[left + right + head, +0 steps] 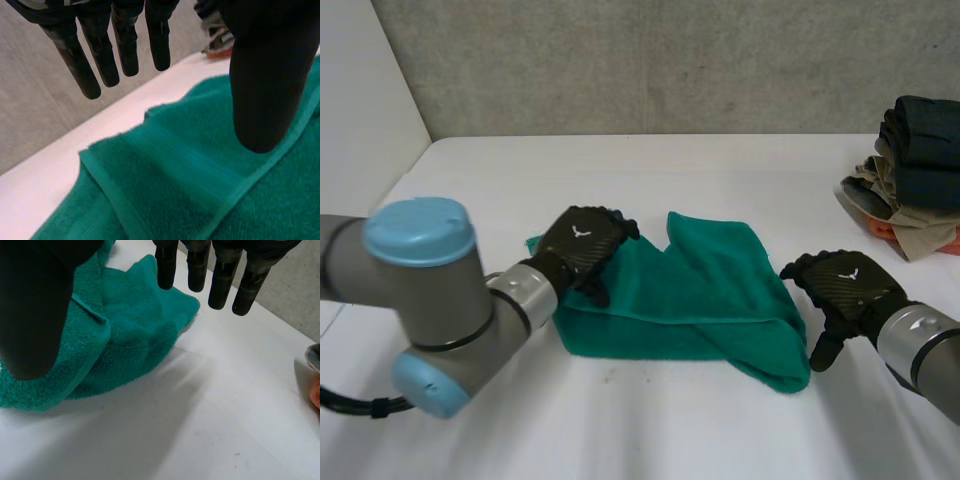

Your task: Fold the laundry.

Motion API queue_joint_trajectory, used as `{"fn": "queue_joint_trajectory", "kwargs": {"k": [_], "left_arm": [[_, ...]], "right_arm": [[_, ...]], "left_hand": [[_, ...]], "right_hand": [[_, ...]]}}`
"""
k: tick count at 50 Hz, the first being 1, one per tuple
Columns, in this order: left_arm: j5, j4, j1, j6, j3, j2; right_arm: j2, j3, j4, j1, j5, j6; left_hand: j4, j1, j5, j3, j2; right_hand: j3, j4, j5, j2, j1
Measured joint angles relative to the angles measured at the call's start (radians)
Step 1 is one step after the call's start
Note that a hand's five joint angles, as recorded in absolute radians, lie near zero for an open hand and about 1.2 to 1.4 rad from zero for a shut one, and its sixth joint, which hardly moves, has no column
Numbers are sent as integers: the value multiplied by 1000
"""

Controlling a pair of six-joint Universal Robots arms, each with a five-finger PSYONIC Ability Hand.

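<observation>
A green towel (690,300) lies loosely folded in the middle of the white table (650,430), its right end bunched. My left hand (582,245) hovers over the towel's left end, fingers (107,45) straight and spread, thumb (265,80) apart from them, nothing held. The towel's hemmed edge (115,200) lies under that palm. My right hand (842,285) hangs just right of the towel's bunched end (135,335), above bare table, fingers (220,275) straight and open, holding nothing.
A pile of dark, beige and orange clothes (912,180) sits at the table's far right edge. A grey wall (650,60) runs along the back. Bare tabletop (210,415) lies right of the towel and in front of it.
</observation>
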Motion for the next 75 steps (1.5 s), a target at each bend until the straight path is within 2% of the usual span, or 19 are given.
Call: {"fn": "queue_joint_trajectory", "kwargs": {"k": [4,13,23,26,27,30,40,42,45,48,55,56,58,61,66,67,69,70,75], "left_arm": [[1,-13,-23,54,105,-138],[-3,-28,-40,115,199,-266],[-2,-26,-40,116,244,-311],[-2,-24,-40,116,254,-318],[-2,-23,-40,115,267,-327],[-2,-21,-40,115,282,-337],[-1,-20,-40,116,313,-367],[-1,-20,-40,116,316,-371],[-4,-20,-39,117,322,-374],[-11,-19,-37,118,326,-367],[-93,-24,-40,122,308,-258],[-140,-27,-43,124,286,-187],[-169,-30,-45,125,263,-123],[-191,-31,-47,127,229,-34],[-200,-33,-47,129,171,111],[-200,-34,-47,131,152,161],[-200,-34,-47,131,152,161],[-199,-35,-46,139,126,236],[-198,-34,-43,164,107,309]], "right_arm": [[7,28,-66,22,6,0],[13,38,-101,33,7,1],[15,40,-107,32,6,1],[17,41,-110,32,6,1],[22,43,-113,32,6,0],[31,44,-116,32,6,0],[48,45,-118,31,8,0],[48,45,-118,30,8,0],[48,44,-118,29,8,0],[48,44,-118,29,8,0],[43,30,-124,21,17,12],[39,13,-123,17,25,25],[38,-6,-115,16,29,43],[37,-19,-103,16,30,57],[57,-109,34,13,8,113],[82,-158,128,9,-27,127],[82,-158,128,9,-27,127],[115,-208,233,3,-88,132],[152,-244,318,-2,-170,129]], "left_hand": [[50,64,47,49,47],[50,64,49,50,48],[54,66,53,53,52],[81,94,78,84,82],[177,205,168,176,176],[235,255,221,234,236],[264,274,246,265,264],[324,347,307,326,333],[647,686,630,644,659],[783,752,733,777,783],[786,752,733,780,786],[786,752,733,780,786],[786,752,733,780,786],[786,752,733,781,786],[789,752,733,781,786],[790,752,733,781,787],[790,752,733,781,787],[790,752,733,784,788],[790,752,733,784,789]], "right_hand": [[0,0,0,0,0],[0,0,0,0,0],[0,0,0,0,0],[0,0,0,0,0],[0,0,0,0,0],[0,0,-1,0,0],[0,0,-1,0,0],[0,0,0,0,0],[0,0,-1,0,0],[0,0,0,0,0],[-10,-2,-31,-5,-4],[-51,-7,-35,-38,-4],[-51,-7,-35,-38,-4],[-51,-7,-35,-38,-4],[-51,-7,-35,-38,-4],[-51,-7,-35,-38,-4],[-51,-7,-35,-38,-4],[-51,-7,-35,-38,-4],[-51,-7,-35,-38,-4]]}}
